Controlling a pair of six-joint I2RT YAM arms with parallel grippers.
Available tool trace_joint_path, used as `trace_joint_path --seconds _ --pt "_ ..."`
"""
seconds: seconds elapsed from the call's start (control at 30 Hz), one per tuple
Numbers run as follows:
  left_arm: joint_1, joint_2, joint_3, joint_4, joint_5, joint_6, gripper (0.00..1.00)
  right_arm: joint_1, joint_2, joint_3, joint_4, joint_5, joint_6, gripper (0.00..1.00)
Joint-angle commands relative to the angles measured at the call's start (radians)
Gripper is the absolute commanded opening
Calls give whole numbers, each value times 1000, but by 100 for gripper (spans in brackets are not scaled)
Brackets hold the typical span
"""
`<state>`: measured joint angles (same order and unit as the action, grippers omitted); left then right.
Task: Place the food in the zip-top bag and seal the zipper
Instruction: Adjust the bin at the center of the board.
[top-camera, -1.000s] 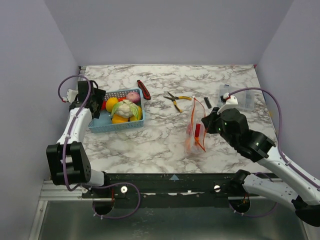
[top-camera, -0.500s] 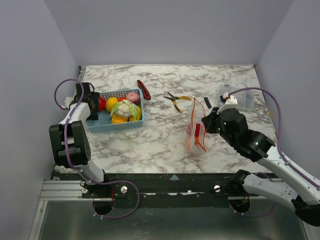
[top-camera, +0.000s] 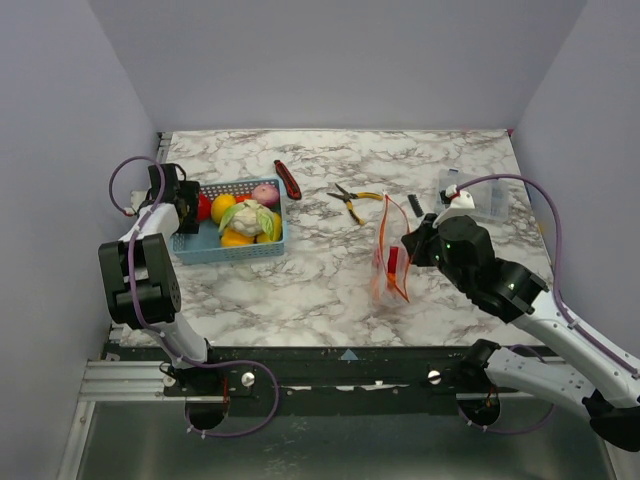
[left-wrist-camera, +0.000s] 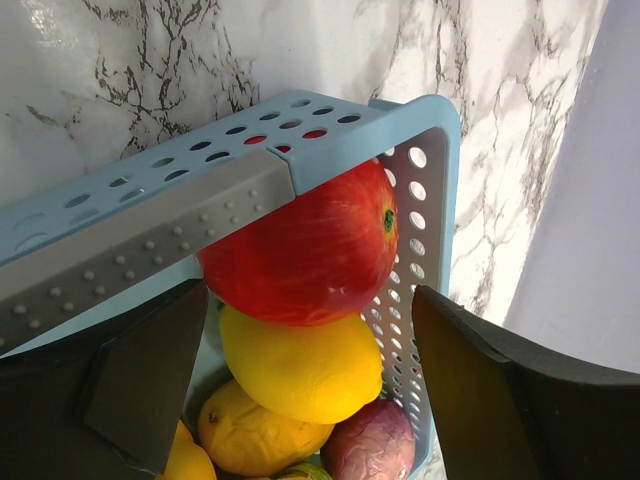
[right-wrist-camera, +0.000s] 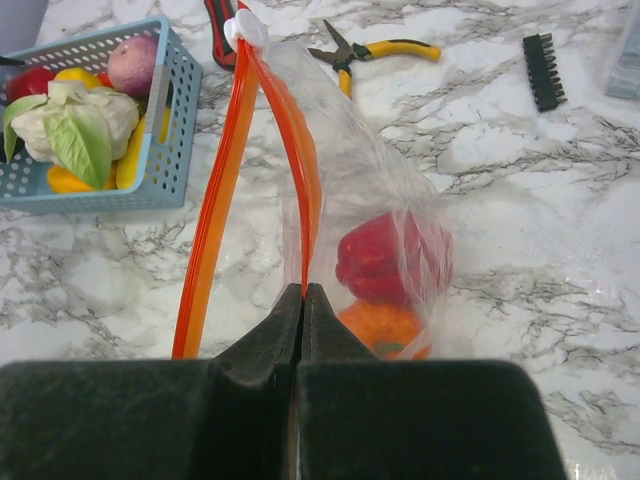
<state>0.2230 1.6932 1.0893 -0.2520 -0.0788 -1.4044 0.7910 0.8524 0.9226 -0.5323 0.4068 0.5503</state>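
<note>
From above, we see the left gripper (top-camera: 188, 206) at the left end of the blue basket (top-camera: 232, 255), but the arm's own links hide its fingers there. Its wrist camera shows them spread wide, the left gripper (left-wrist-camera: 310, 300) straddling the basket's end over a red apple (left-wrist-camera: 300, 250), a lemon (left-wrist-camera: 300, 365) and a purple-pink piece (left-wrist-camera: 365, 445) cut off by the lower edge. A grey studded strip (left-wrist-camera: 150, 230) crosses the rim; we cannot tell what it is. A cauliflower (top-camera: 250, 215) lies mid-basket.

The right gripper (right-wrist-camera: 302, 295) is pinched tight on the zip-top bag (right-wrist-camera: 370, 180), partway along one run of the zipper (right-wrist-camera: 215, 220), holding the bag upright on the marble table (top-camera: 300, 290) with its mouth gaping. Inside, a red piece (right-wrist-camera: 385, 260) sits on an orange one (right-wrist-camera: 385, 325); crinkled plastic blurs both, so we cannot name them. Beyond lie yellow-handled pliers (right-wrist-camera: 385, 50), a bit holder (right-wrist-camera: 543, 72) and a red knife (top-camera: 288, 179).
</note>
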Motion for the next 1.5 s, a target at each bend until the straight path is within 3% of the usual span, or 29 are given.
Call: trace_joint_path --seconds 0.0,0.1,0.2,0.4,0.57,0.67,0.77,0.83,1.03,1.13,1.3,1.47 --pt "11 14 -12 31 13 -26 81 5 4 6 17 15 27 0" --pt "11 14 -33 53 5 -32 74 5 9 7 9 27 36 0" --pt "11 3 -59 98 17 -30 58 5 14 11 3 42 39 0" --pt "10 -38 -85 109 22 -6 36 6 24 29 -15 68 39 0" --pt "11 -102 -129 126 19 20 30 5 19 29 -15 68 39 0" --pt "10 -118 -135 123 14 44 39 5 14 30 -17 60 39 0" --pt "11 -102 -122 109 25 45 69 6 12 27 -13 53 40 0" --pt "11 -83 -109 106 32 45 78 6 13 23 -8 48 37 0" --pt "-2 -56 -102 117 -42 -12 87 5 29 30 5 31 20 0" --pt "-17 -61 -116 175 -116 -25 99 7 37 31 10 15 15 0" --pt "-27 -18 -98 219 -128 -77 99 5 43 28 20 14 0 0" --pt "-63 -3 -113 217 -231 -142 96 6 43 33 28 20 -6 0"
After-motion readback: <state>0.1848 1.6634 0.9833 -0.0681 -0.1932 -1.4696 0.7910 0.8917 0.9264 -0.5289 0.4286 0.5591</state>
